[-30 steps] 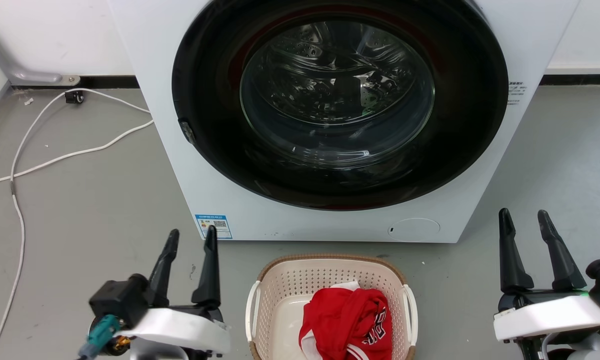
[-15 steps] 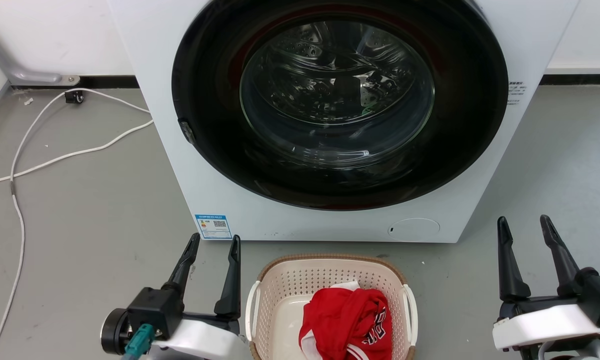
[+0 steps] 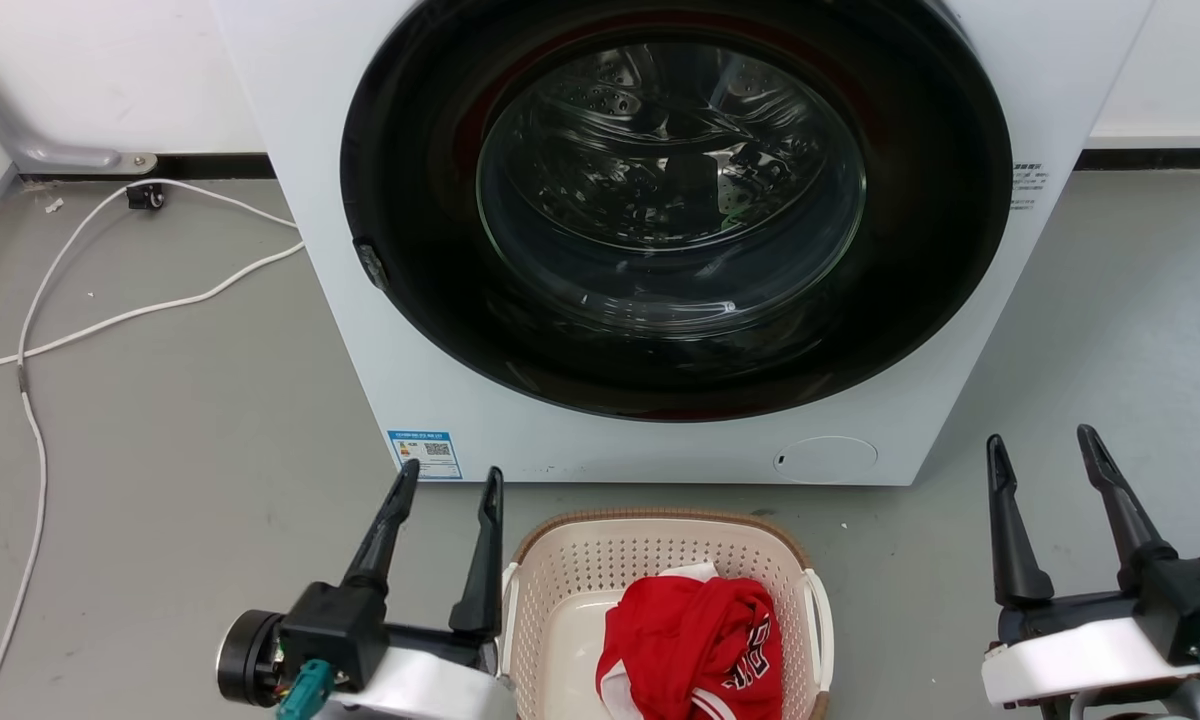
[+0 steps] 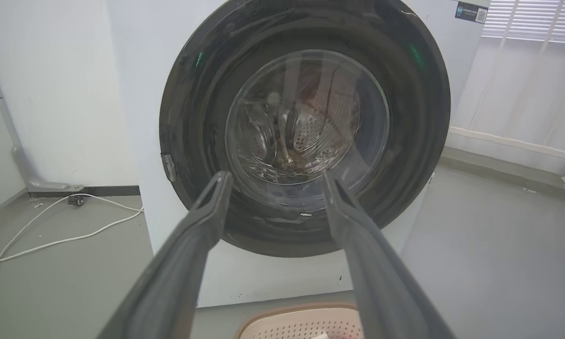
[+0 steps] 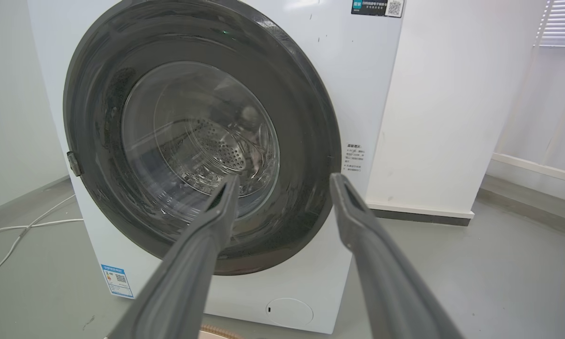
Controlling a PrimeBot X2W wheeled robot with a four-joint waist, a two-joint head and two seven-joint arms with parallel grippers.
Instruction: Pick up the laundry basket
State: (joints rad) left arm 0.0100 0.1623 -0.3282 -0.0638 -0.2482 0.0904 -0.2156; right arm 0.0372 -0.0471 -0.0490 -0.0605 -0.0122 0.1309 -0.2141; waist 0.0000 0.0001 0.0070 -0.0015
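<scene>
Down on the grey floor by the white washing machine sits the cream perforated plastic laundry basket, red shirt inside. Probably light and stiff, so grab the white side handles. Left claw and right claw both gape wide, empty.

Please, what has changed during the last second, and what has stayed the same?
The left gripper moved to the robot's right, toward the laundry basket, and one of its fingers now stands close beside the basket's left side. The right gripper turned slightly. Both keep their jaws open and hold nothing. The basket, the red garment in it and the washing machine stayed in place.
</scene>
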